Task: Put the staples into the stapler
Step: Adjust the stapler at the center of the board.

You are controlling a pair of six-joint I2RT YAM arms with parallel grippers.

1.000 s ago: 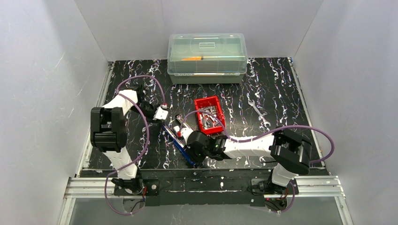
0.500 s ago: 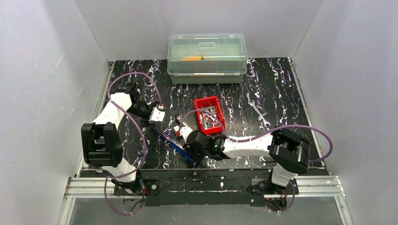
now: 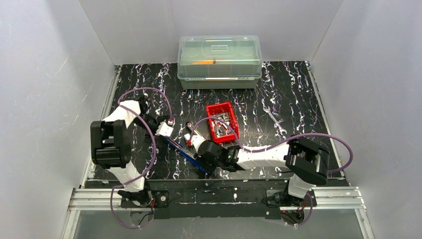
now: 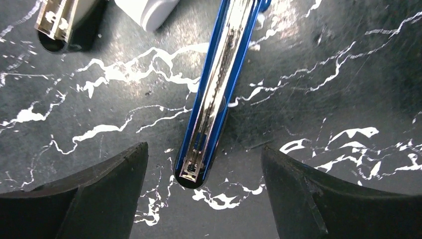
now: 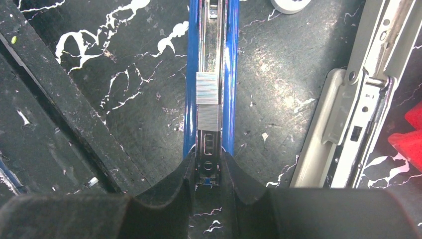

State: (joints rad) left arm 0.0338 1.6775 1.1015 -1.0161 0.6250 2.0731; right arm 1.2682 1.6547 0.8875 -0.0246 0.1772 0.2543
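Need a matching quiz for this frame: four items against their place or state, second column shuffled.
1. left gripper
2. right gripper
3. staples
4. wrench

A. in the blue stapler's open channel
B. on the table, right of the red bin
C. open, straddling the stapler's tip, not touching it
D. shut on the stapler's other end

Pairs: 1-C, 2-D, 3-A, 4-B
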